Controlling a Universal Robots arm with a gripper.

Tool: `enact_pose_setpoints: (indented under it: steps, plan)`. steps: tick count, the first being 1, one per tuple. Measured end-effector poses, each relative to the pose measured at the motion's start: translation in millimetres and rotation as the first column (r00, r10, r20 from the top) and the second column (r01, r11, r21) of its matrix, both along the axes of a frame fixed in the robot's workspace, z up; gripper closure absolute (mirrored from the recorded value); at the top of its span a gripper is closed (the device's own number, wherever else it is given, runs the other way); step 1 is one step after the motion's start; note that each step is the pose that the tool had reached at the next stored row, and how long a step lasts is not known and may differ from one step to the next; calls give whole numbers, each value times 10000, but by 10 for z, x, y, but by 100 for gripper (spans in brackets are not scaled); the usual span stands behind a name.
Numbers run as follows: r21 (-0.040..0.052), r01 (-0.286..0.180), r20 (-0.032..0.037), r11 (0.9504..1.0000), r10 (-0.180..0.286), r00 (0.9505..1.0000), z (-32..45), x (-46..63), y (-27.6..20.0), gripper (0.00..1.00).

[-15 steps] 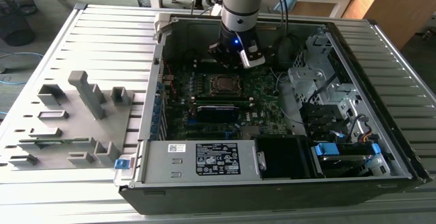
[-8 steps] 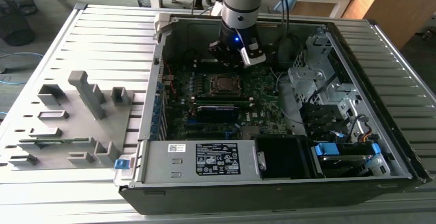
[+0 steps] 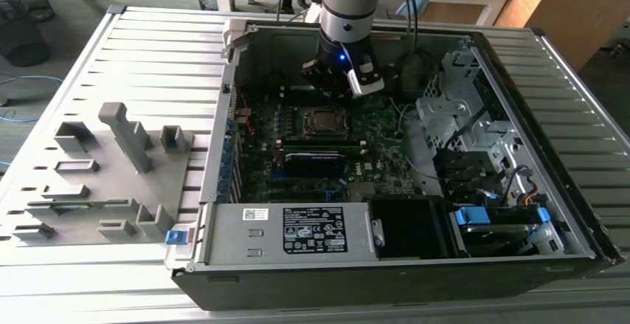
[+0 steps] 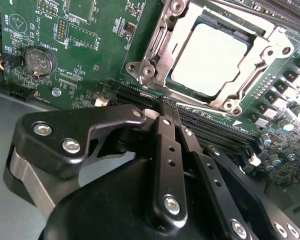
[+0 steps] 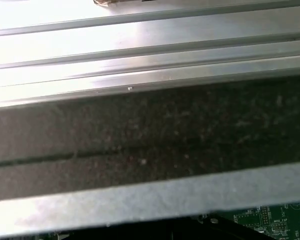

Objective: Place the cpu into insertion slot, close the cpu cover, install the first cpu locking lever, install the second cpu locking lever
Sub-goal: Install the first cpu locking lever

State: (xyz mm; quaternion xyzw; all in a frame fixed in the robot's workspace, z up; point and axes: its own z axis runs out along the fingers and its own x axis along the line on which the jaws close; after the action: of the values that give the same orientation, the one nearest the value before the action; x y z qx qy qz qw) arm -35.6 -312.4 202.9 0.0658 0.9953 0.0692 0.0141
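In the second wrist view the cpu lies flat in its socket on the green motherboard, dull silver top up. The cpu cover, a silvery frame, lies down around it, and the chip shows through its window. My gripper hovers beside the socket over the memory slots, its black fingers shut together on nothing. A thin metal rod runs along the socket's near edge. In the exterior view the gripper hangs just behind the cpu, inside the open computer case.
A black module stands just in front of the socket, with the power supply at the case front. Drive cages and cables crowd the exterior view's right. A grey fixture block sits on the ribbed table. A coin battery sits on the board.
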Motion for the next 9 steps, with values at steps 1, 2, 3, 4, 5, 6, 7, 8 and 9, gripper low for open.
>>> enact_pose_setpoints:
  steps: [1, 2, 3, 4, 5, 6, 7, 8, 9]
  plan:
    - [-1, 0, 7, 10000, 0, 10000, -2, 0, -2, 89]
    - [-2, 0, 15, 10000, 0, 10000, -4, 0, -4, 89]
    - [-3, 1, 24, 10000, -1, 10000, -6, 0, -5, 89]
    - [-7, -1, 34, 10000, 1, 10000, -8, 0, -7, 89]
    - [-12, -2, 47, 10000, 2, 10000, -11, 1, -8, 89]
    - [-22, -1, 62, 10000, 1, 10000, -14, 0, -9, 89]
    - [-32, -1, 78, 10000, 1, 10000, -17, 0, -10, 89]
    - [-41, 0, 94, 10000, 0, 10000, -21, 0, -11, 89]
    - [-52, 0, 109, 10000, 1, 9999, -24, 0, -12, 89]
